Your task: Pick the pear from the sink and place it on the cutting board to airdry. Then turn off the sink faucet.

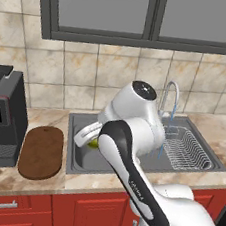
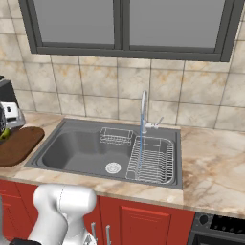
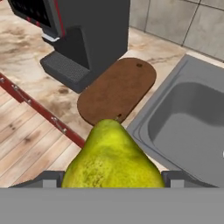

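Nearest the hand camera, the pear (image 3: 113, 159) sits between the two dark fingertips (image 3: 47, 178), whose stubs show at either side of its broad lower body, so the gripper (image 3: 113, 179) looks closed on the fruit around its widest part; the contact faces themselves are cut off at the bottom of the view, so how squarely they bear cannot be seen. I judge the pear light and fairly firm, but smooth-skinned, rounded and probably wet from the sink, so it could slip or roll if the squeeze is off-centre; the wide belly is the sensible place to hold it, not the tapering neck. Its underside is hidden. Beyond it lie the cutting board (image 3: 118, 89) and, to one side, the left corner of the sink (image 3: 192, 118). Behind the board stands a black appliance (image 3: 87, 35), its top cut off. In the left base view the arm's elbow covers most of the hand, and just a sliver of yellow-green pear (image 1: 94, 143) shows over the basin's left end. Farthest back, the sink faucet (image 2: 143, 112) runs a thin blue stream onto the wire drying rack (image 2: 152, 160); its handle is too small to read.
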{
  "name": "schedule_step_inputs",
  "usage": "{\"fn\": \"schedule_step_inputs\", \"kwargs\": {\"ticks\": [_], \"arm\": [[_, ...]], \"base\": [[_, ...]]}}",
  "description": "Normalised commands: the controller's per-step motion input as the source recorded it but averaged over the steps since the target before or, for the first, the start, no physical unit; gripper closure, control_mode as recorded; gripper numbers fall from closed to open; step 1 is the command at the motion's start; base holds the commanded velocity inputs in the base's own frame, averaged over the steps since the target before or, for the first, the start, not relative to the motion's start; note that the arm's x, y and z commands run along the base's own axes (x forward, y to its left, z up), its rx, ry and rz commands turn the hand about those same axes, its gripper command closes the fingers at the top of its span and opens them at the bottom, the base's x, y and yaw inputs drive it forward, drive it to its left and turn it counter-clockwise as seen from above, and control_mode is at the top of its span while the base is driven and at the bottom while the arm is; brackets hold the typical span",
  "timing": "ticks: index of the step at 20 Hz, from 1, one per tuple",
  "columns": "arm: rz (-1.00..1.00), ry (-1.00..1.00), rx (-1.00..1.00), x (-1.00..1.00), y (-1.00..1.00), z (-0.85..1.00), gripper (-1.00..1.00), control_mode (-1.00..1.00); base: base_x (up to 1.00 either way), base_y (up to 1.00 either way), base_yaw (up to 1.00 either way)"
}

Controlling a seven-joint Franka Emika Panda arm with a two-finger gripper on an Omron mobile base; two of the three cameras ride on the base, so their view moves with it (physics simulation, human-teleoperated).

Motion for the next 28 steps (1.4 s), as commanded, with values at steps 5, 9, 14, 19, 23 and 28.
{"fn": "schedule_step_inputs", "kwargs": {"ticks": [5, 9, 14, 19, 23, 28], "arm": [[0.02, 0.00, 0.00, 0.31, 0.18, -0.39, 1.00, -1.00], [0.04, 0.00, 0.00, 0.35, 0.14, -0.40, 1.00, -1.00], [0.04, 0.00, 0.00, 0.22, 0.29, -0.15, 1.00, -1.00], [0.04, 0.00, -0.01, 0.10, 0.31, -0.12, 1.00, -1.00], [0.03, 0.00, -0.04, 0.14, 0.22, -0.21, 1.00, -1.00], [0.04, 0.00, -0.02, 0.17, 0.15, -0.24, 1.00, -1.00]], "base": [[0.00, 0.00, 0.00], [0.00, 0.00, 0.00], [0.00, 0.00, 0.00], [0.00, 0.00, 0.00], [0.00, 0.00, 0.00], [0.00, 0.00, 0.00]]}}
